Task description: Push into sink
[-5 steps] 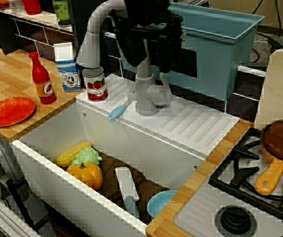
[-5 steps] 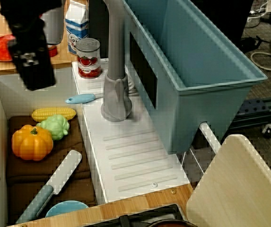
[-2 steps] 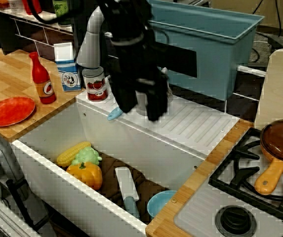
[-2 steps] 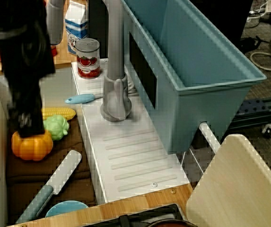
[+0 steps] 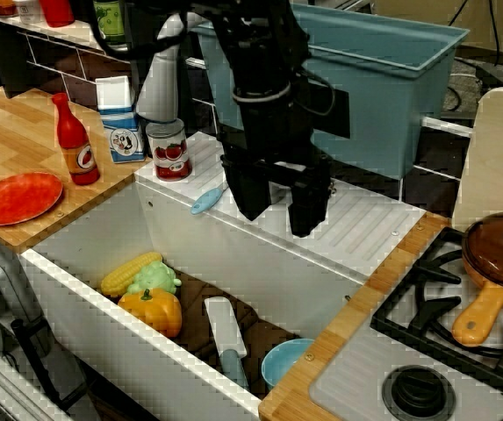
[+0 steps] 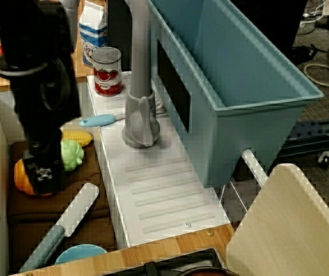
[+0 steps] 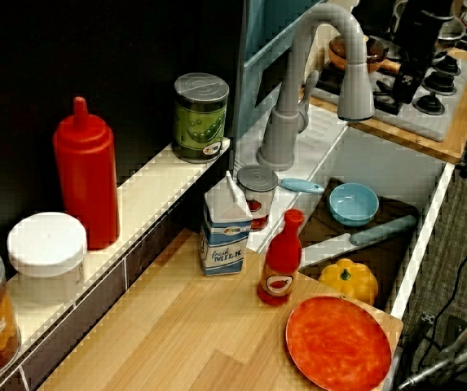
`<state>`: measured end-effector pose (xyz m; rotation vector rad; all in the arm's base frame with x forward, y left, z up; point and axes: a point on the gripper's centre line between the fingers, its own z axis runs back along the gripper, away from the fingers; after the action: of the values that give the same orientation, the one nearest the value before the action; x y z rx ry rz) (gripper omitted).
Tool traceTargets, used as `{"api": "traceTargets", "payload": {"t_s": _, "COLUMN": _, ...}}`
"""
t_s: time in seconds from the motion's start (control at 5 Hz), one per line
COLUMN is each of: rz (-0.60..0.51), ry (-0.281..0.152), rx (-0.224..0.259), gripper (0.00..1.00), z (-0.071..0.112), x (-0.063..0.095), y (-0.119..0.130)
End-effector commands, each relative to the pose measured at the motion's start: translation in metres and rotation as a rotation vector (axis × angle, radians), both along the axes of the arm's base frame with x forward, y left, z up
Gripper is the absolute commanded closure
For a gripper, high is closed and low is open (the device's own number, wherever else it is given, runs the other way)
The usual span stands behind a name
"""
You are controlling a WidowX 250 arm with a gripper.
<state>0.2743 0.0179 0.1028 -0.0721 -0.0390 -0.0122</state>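
Observation:
The white sink (image 5: 191,239) has a brown mat at its bottom, a ribbed drainboard (image 5: 356,219) and a grey faucet (image 6: 140,115). A small blue-handled utensil (image 5: 207,200) lies on the drainboard's near edge beside the faucet base, also in the top view (image 6: 98,119). A tomato can (image 5: 168,149) stands at the drainboard's left end. My black gripper (image 5: 279,206) hangs open and empty over the sink basin, to the right of the utensil. In the top view it (image 6: 42,177) hides part of the pumpkin.
In the sink lie a corn cob (image 5: 130,272), a green vegetable (image 5: 154,279), an orange pumpkin (image 5: 152,310), a knife (image 5: 225,338) and a blue bowl (image 5: 286,360). A teal tub (image 5: 383,79) stands behind. A stove with a pan (image 5: 497,254) is on the right; ketchup bottle (image 5: 74,140), milk carton (image 5: 119,118) and red plate (image 5: 18,196) are on the left.
My arm has come down almost straight from higher up, over the sink basin. The utensil, can and sink contents have not moved.

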Motion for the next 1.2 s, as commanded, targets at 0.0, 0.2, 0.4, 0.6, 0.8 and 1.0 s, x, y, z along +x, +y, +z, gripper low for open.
{"api": "traceTargets", "payload": {"t_s": 0.0, "rz": 0.016, "ry": -0.036, "rx": 0.043, "gripper": 0.00, "z": 0.002, "x": 0.014, "y": 0.012}}
{"api": "traceTargets", "payload": {"t_s": 0.2, "rz": 0.014, "ry": -0.036, "rx": 0.043, "gripper": 0.00, "z": 0.001, "x": 0.011, "y": 0.016}}
{"api": "traceTargets", "payload": {"t_s": 0.4, "rz": 0.004, "ry": -0.039, "rx": 0.037, "gripper": 0.00, "z": 0.005, "x": 0.004, "y": 0.017}}
{"api": "traceTargets", "payload": {"t_s": 0.6, "rz": -0.014, "ry": -0.034, "rx": 0.040, "gripper": 0.00, "z": 0.005, "x": -0.008, "y": 0.019}}
{"api": "traceTargets", "payload": {"t_s": 0.8, "rz": -0.025, "ry": -0.034, "rx": 0.031, "gripper": 0.00, "z": 0.006, "x": -0.025, "y": 0.024}}
{"api": "traceTargets", "payload": {"t_s": 1.0, "rz": -0.028, "ry": -0.042, "rx": 0.031, "gripper": 0.00, "z": 0.006, "x": -0.035, "y": 0.028}}
